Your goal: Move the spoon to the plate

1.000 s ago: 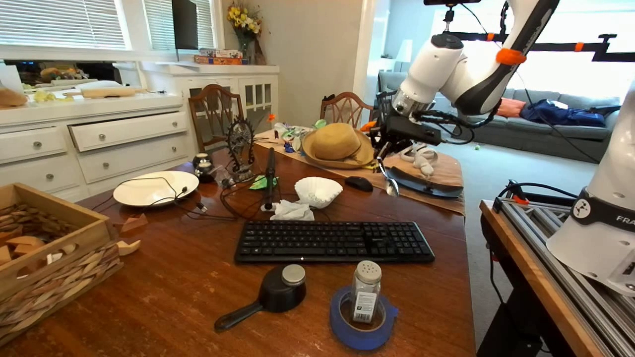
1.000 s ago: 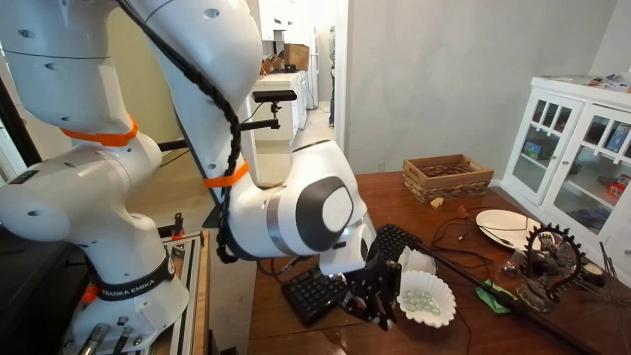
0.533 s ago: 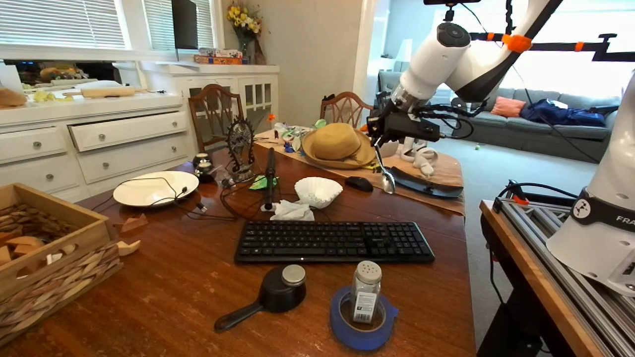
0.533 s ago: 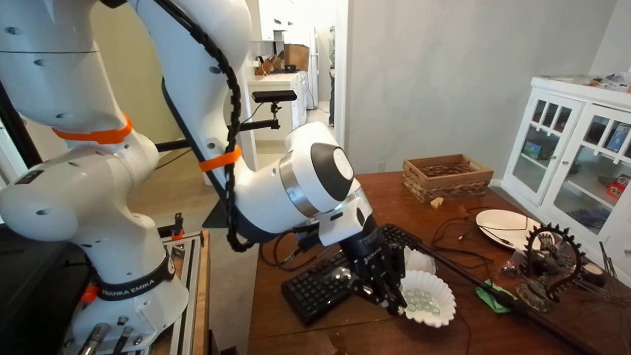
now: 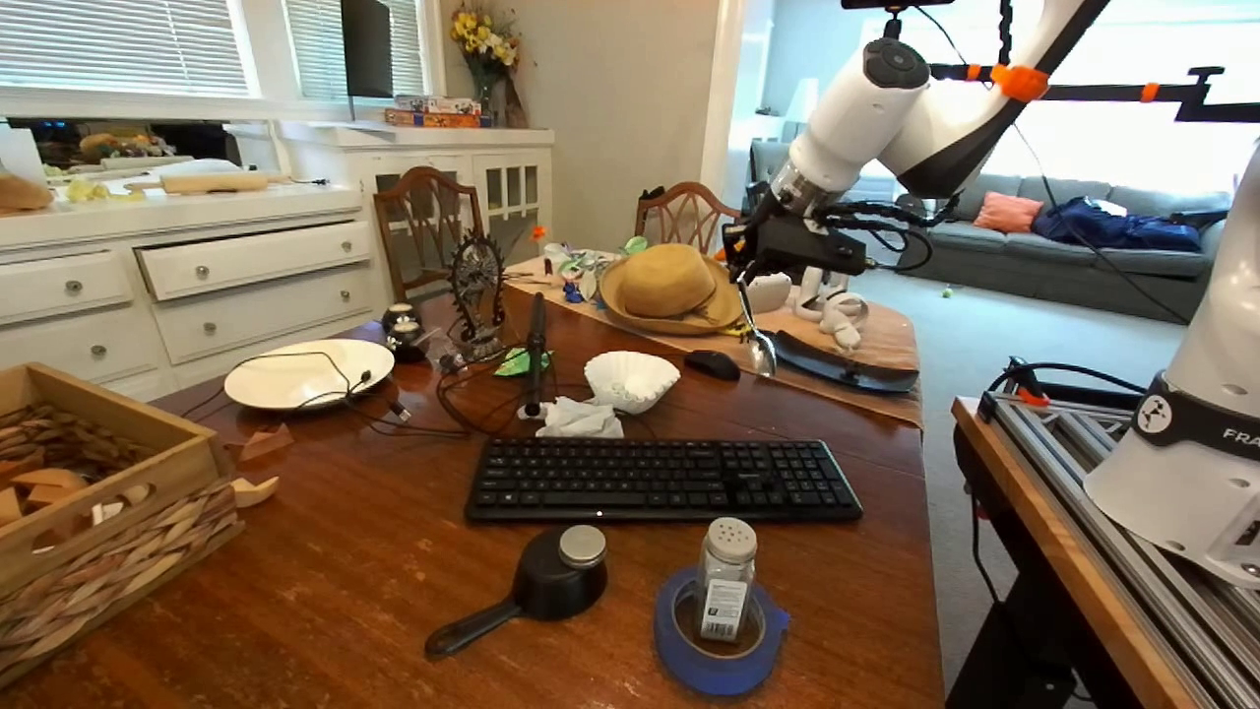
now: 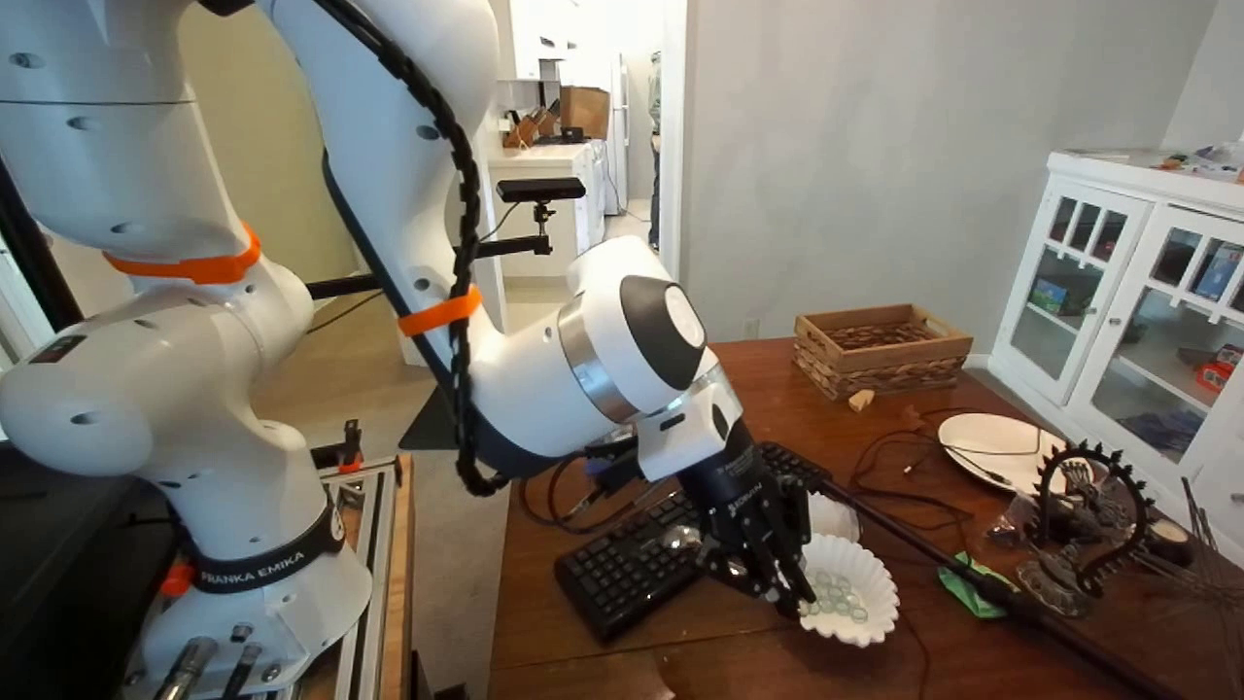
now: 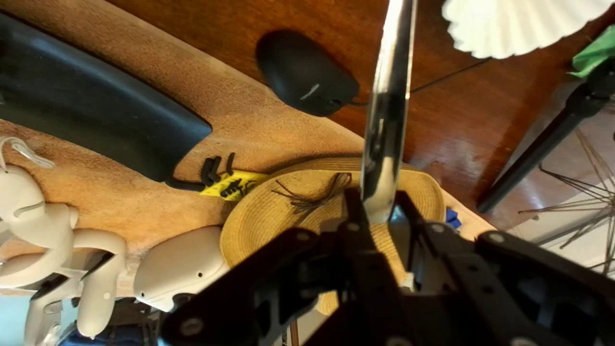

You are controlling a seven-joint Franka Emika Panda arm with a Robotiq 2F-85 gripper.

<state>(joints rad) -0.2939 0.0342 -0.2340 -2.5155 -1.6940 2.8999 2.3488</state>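
The silver spoon (image 5: 762,353) hangs at a slant from my gripper (image 5: 741,276), its bowl end lowest, above the table near the mouse. In an exterior view its shiny bowl (image 6: 680,538) shows beside the gripper (image 6: 785,595), over the keyboard. In the wrist view the gripper (image 7: 379,211) is shut on the end of the spoon handle (image 7: 390,105); the spoon's far end is out of frame. The flat white plate (image 5: 285,372) lies at the far left of the table with a black cable across it. It also shows in an exterior view (image 6: 986,436), and is outside the wrist view.
A fluted white bowl (image 5: 632,382) with glass beads, a black stand pole (image 5: 535,354) and a dark ornate stand (image 5: 479,295) lie between gripper and plate. The mouse (image 5: 712,365), keyboard (image 5: 664,481), straw hat (image 5: 669,286) and wooden basket (image 5: 187,453) are around.
My gripper has moved with the spoon, slightly up in an exterior view, nearer the fluted bowl. The wrist has tilted. The plate has not moved.
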